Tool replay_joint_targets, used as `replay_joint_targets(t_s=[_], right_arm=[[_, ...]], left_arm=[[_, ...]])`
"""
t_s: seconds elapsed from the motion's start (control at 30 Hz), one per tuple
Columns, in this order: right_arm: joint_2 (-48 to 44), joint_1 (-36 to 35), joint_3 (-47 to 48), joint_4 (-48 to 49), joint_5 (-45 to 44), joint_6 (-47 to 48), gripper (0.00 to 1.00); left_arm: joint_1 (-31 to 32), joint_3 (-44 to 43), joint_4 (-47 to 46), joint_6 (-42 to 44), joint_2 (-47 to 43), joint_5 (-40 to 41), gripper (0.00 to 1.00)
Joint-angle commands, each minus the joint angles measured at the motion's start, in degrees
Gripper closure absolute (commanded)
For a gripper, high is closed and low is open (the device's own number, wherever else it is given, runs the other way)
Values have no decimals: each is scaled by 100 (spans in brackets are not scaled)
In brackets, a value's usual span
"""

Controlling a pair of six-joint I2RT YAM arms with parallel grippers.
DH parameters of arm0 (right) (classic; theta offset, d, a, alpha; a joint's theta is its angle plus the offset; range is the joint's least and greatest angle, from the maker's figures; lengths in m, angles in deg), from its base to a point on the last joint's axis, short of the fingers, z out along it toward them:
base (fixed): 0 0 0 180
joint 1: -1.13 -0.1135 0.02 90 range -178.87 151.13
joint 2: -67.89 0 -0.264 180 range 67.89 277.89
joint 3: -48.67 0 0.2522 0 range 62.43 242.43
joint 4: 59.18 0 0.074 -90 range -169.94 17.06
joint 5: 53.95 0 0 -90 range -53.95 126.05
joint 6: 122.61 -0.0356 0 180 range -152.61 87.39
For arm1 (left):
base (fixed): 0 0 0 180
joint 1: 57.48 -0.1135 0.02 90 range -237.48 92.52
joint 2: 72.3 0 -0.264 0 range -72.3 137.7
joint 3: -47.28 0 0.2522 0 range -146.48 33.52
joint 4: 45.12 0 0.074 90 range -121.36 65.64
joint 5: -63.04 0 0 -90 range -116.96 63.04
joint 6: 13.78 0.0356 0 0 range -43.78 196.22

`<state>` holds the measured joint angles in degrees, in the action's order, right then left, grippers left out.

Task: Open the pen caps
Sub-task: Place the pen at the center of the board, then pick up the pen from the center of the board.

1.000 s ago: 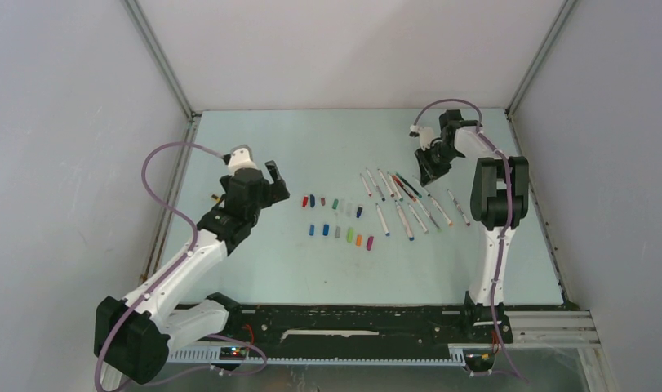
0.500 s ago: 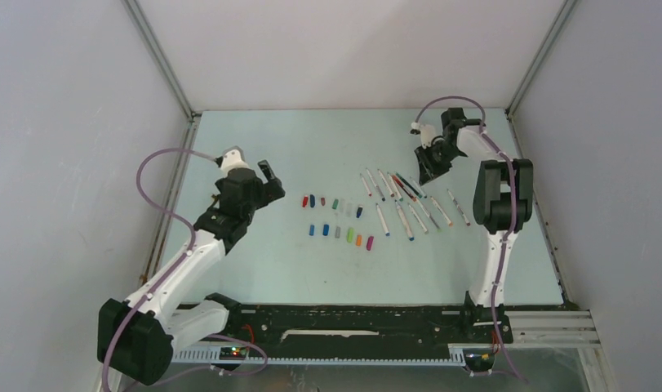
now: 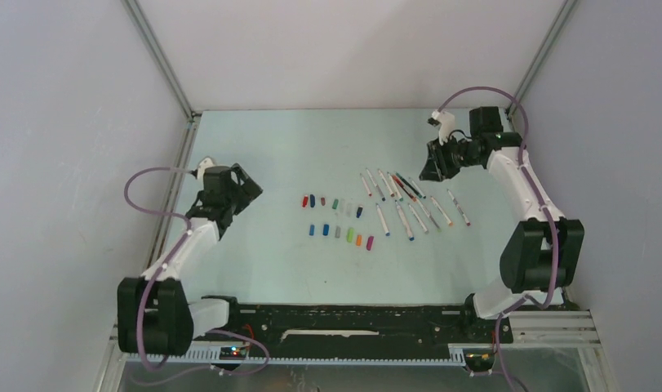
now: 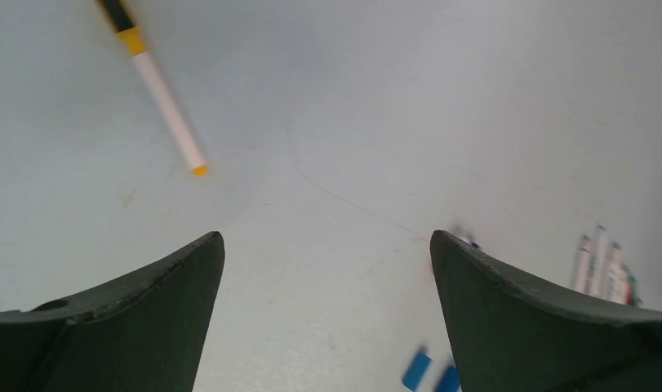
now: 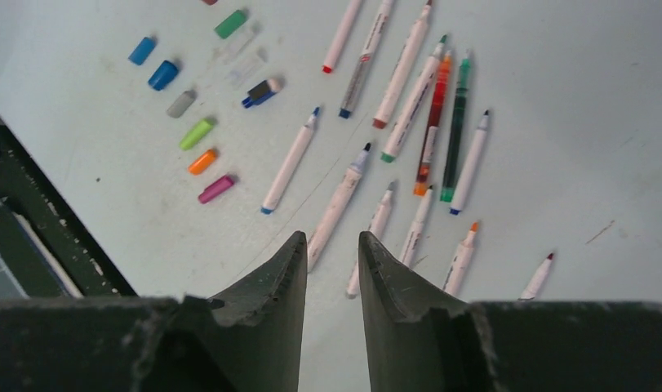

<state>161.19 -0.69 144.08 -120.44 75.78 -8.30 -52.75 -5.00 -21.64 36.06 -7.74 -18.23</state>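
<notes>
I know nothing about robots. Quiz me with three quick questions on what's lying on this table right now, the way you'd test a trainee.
1. True or false: the left gripper is holding a pen.
2. Seen from the top camera, where do the loose caps lie compared with the pens?
A. On the left arm's side of them
B. On the right arm's side of them
C. Piled on top of them
3. Fill in the blank: in the right wrist view, the cap lying nearest the pink cap is coloured ____.

Key: 1 false, it is open and empty; 2 A; 3 orange.
</notes>
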Motion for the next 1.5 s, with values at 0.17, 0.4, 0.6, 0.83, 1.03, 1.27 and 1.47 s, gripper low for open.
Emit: replay_joint_targets(t_s=[0.17,0.4,0.6,0.83,1.03,1.27,1.47], right_arm=[[-382,436,-518,353,957,-119,68],[-268,507,-517,253,1187,-94,68],[-259,568,-518,235,1260,-85,68],[-258,613,-518,221,1323,-94,68],[-259,644,-514,216,1378,-94,68],[-285,687,-518,215,1427,-94,68],[-311,743,-512,216,1489,-102,68]], left_arm=[[-801,-1835,2020,-178,2222,395,19],[-868,-3084,3012,-69,3751,550,34],[-863,-3273,3127,-47,3995,569,39],[-975,-3336,3196,3,4285,450,42],[-1123,-3433,3131,149,4374,343,46],[-1287,-3490,3085,232,4543,157,55],[-1315,-3354,2996,294,4535,20,71]])
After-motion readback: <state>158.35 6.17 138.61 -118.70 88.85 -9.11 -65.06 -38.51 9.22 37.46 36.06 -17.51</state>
